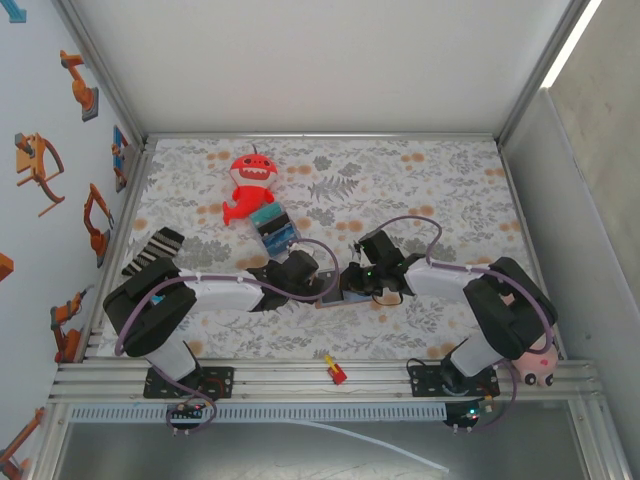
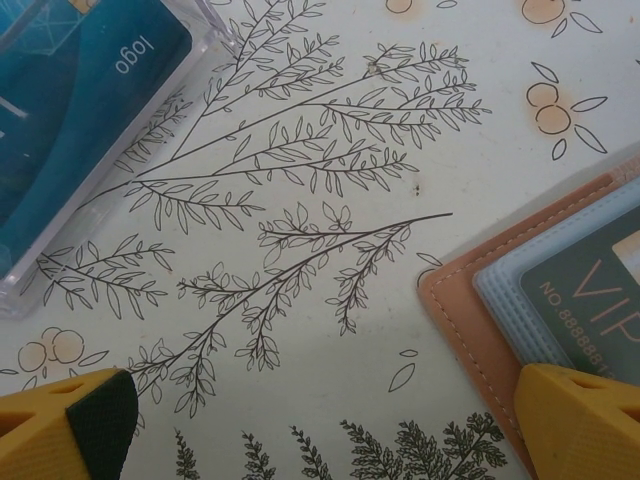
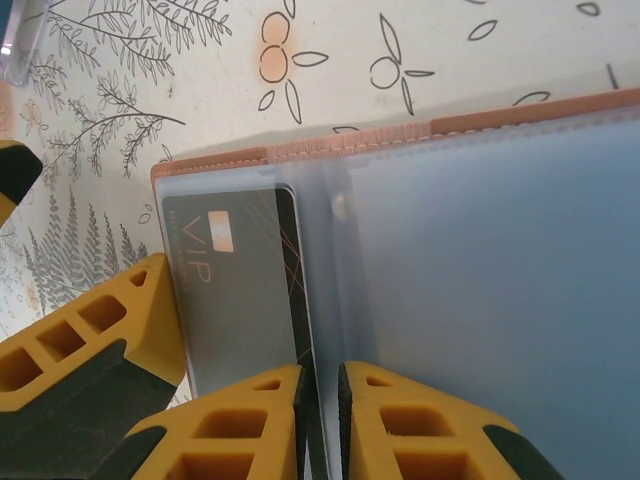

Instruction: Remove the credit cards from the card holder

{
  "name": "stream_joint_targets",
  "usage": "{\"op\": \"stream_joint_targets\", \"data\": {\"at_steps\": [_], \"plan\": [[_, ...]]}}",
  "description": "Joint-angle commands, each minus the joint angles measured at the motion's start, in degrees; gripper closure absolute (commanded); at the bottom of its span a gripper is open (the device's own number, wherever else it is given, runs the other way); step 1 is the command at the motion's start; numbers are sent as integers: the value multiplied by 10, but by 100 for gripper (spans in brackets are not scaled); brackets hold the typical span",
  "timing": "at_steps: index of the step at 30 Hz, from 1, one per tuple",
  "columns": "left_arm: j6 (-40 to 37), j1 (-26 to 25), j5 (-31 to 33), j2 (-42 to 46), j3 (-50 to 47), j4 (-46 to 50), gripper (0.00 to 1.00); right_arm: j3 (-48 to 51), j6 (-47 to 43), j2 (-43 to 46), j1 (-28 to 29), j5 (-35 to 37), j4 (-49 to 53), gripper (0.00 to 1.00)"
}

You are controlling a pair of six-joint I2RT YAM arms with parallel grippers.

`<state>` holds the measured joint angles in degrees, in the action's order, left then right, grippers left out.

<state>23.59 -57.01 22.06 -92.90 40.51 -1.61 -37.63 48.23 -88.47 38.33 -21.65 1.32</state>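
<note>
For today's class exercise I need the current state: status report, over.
Left gripper jaws open at card holder corner. Right gripper jaws slightly apart over its clear sleeve. VIP card still inside. Teal bundle apart, not blocking.

The card holder (image 3: pixel 480 260) has a tan leather-like skin with a stitched edge, and frosted, pale blue-grey plastic sleeves inside. The VIP card (image 3: pixel 235 290) in it looks dark and glossy. My right fingers (image 3: pixel 420 430) are matt yellow plastic, moulded in hollow cells. The surface (image 2: pixel 330 130) wears a smooth printed floral cloth.
</note>
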Motion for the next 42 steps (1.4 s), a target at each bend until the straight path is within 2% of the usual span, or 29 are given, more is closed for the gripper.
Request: {"op": "stream_joint_targets", "data": {"at_steps": [1,24,42], "plan": [[-9,-4,15,-11,16,28,3,8,8,-3,3,-14,-24,83],[-9,-7,19,-19,22,39,3,38,37,-10,3,-40,-90,85],[-8,-7,36,-22,25,53,3,83,49,34,-20,-50,-136,97]]}}
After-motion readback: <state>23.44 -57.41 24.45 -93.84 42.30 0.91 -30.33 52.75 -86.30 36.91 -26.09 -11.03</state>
